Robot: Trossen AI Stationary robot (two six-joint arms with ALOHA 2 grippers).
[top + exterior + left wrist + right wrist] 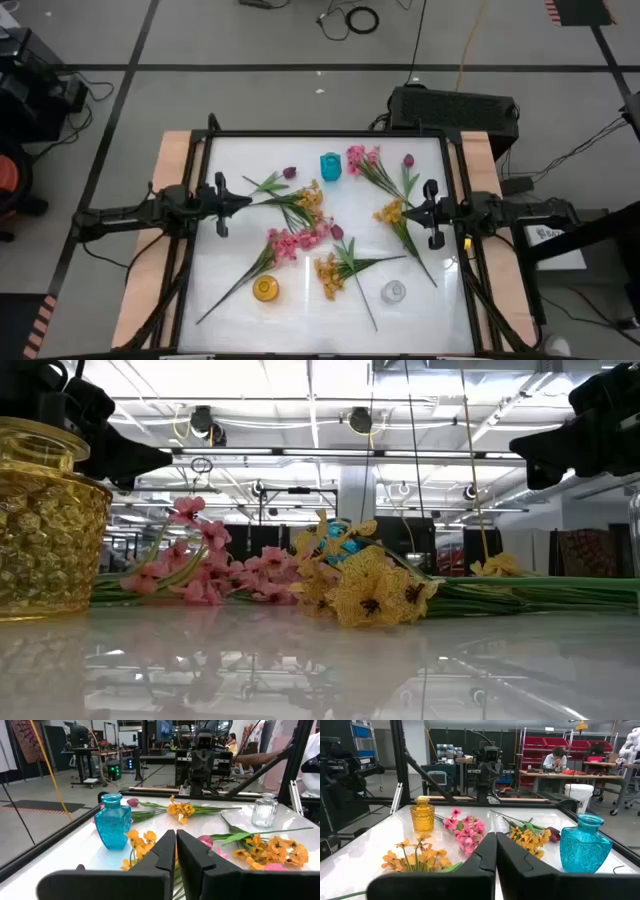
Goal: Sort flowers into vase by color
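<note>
Across the white table [230, 305], seen from above, loose flowers lie scattered with none yet in a container. Left gripper [243, 200] sits at about 9 o'clock from the table's centre, fingers pressed together and empty, its tip just beside the yellow spray [308, 200] and green leaves there. Right gripper [408, 211] mirrors it at 3 o'clock, fingers likewise together and holding nothing, tip next to another yellow spray [389, 212]. Blue vase [330, 166] stands upright at 12 o'clock; a pink spray [362, 160] lies just to its 3 o'clock side, with a dark tulip bud [408, 160] beyond that and another bud [290, 172] on the vase's 9 o'clock side. Pink blossoms [292, 241] lie near centre, their stem trailing toward 7 o'clock. Yellow vase [265, 289] stands at 7 o'clock, clear vase [393, 291] at 5 o'clock, with a third yellow spray [328, 272] between them. Low view shows the yellow vase close at the left edge, pink and yellow blossoms flat on the surface behind. Another dark bud seems to lie near the central pink blossoms, though partly hidden.
</note>
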